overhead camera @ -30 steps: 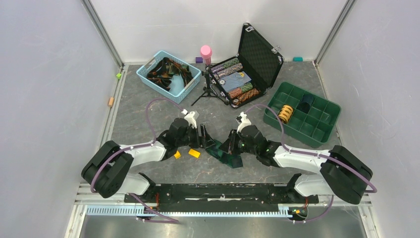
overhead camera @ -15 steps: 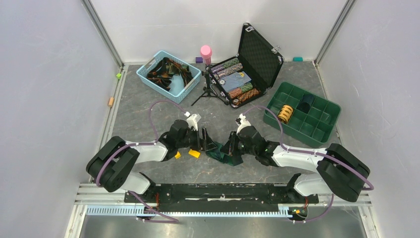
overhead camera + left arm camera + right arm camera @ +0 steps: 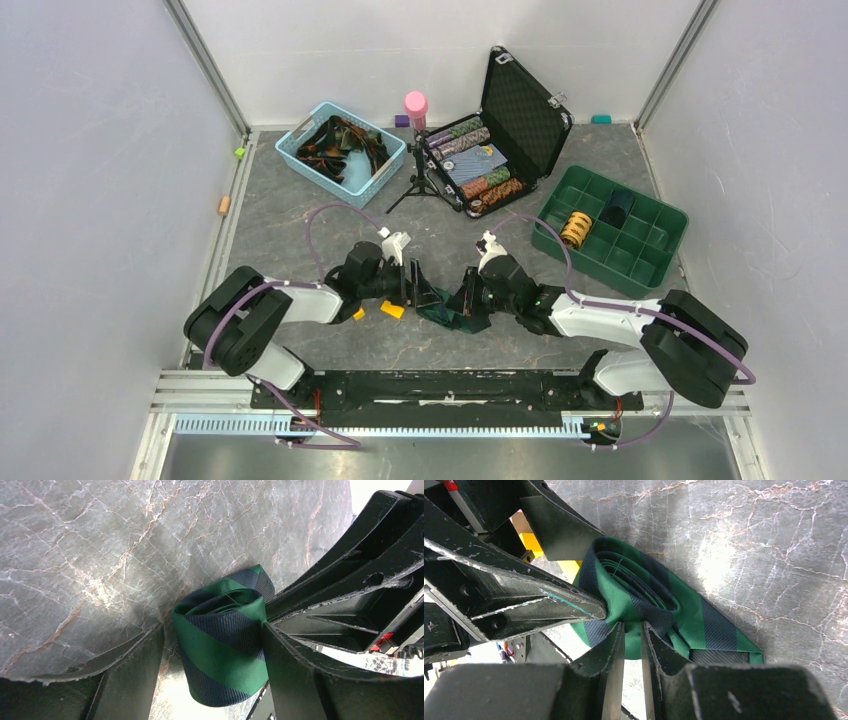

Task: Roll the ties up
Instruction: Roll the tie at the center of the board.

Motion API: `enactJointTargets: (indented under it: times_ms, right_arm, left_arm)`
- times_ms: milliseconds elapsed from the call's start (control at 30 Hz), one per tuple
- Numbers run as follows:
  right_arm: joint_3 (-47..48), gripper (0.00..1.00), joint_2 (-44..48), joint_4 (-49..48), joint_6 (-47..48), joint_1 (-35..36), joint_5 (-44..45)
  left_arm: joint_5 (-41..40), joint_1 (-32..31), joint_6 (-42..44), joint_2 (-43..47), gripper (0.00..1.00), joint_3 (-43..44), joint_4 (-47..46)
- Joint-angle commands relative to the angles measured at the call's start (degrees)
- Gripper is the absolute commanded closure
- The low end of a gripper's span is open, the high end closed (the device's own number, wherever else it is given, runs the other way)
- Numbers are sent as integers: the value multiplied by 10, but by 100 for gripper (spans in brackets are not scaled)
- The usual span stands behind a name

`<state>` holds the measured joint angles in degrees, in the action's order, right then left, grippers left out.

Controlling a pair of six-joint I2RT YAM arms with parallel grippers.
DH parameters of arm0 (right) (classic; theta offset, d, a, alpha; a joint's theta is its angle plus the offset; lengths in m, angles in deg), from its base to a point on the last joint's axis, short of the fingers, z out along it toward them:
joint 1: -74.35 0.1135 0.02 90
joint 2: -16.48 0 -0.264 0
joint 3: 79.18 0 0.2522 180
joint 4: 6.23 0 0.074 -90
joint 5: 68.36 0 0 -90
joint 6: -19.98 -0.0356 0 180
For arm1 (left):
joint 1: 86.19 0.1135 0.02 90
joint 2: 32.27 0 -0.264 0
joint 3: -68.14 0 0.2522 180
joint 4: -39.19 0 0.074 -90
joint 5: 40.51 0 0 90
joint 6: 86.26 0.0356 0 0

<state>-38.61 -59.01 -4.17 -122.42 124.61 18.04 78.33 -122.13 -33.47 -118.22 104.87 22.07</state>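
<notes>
The grey marble-patterned table [image 3: 270, 240] is hard and smooth, offering cloth little friction. The green-and-navy striped woven tie [image 3: 220, 645], light, limp and probably slick, sits coiled between the left jaws, which are spread wide against its sides. The right jaws, nearly closed, pinch the coil's inner layers, and the flat tail lies beside them. It is best gripped across the coil, since it would likely spring open if released.
</notes>
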Motion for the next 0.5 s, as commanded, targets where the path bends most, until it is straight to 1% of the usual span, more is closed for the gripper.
enactJointTargets:
  times_ms: [0, 300, 367, 467]
  right_arm:
    - [-8, 77, 10, 6, 11, 3, 17]
    - [-13, 77, 11, 3, 12, 3, 18]
    - [-13, 77, 10, 2, 12, 4, 18]
    - [-13, 77, 10, 2, 13, 3, 18]
  left_arm:
    - [33, -1, -22, -12, 23, -4, -4]
    - [20, -1, -44, -3, 23, 8, 56]
    - [12, -1, -47, 0, 21, 14, 76]
    - [2, -1, -62, 9, 19, 13, 82]
